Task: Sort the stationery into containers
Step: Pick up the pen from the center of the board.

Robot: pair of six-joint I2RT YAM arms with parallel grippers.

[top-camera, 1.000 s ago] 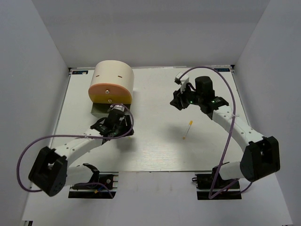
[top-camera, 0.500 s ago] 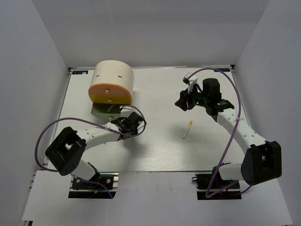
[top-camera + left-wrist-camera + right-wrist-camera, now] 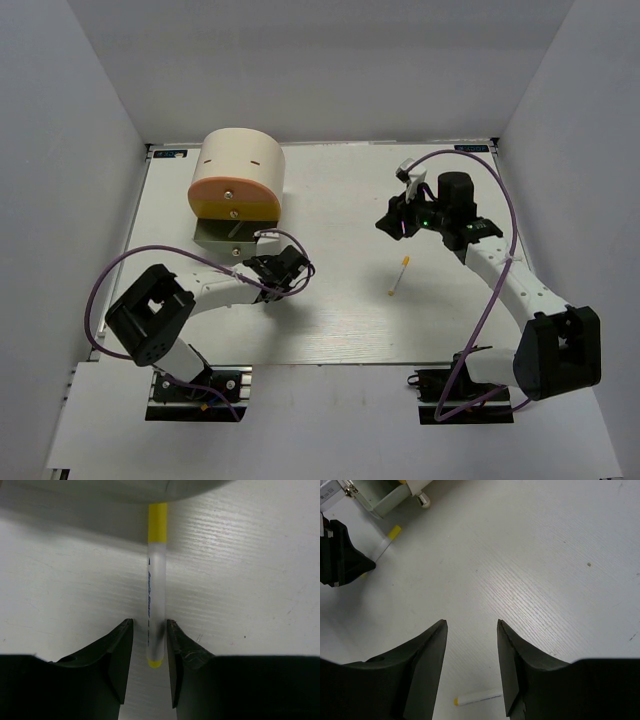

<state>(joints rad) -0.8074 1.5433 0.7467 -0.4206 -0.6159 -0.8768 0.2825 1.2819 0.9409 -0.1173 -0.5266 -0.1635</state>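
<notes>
Now my left gripper [image 3: 150,647] has come down in front of the cream half-cylinder organiser [image 3: 238,165]. Its jaws have narrowed around a frosted white stick with yellow ends [image 3: 156,580], which lies flat just before the pale green open drawer [image 3: 222,232]. I see a sliver of gap on one side, so it is not clamped. My right gripper [image 3: 471,625] has drifted right, jaws apart and empty, near a second pale stick with a yellow tip [image 3: 399,276], unmoved. The white wood-grain tabletop [image 3: 340,320] sits between plain grey walls [image 3: 90,120].
</notes>
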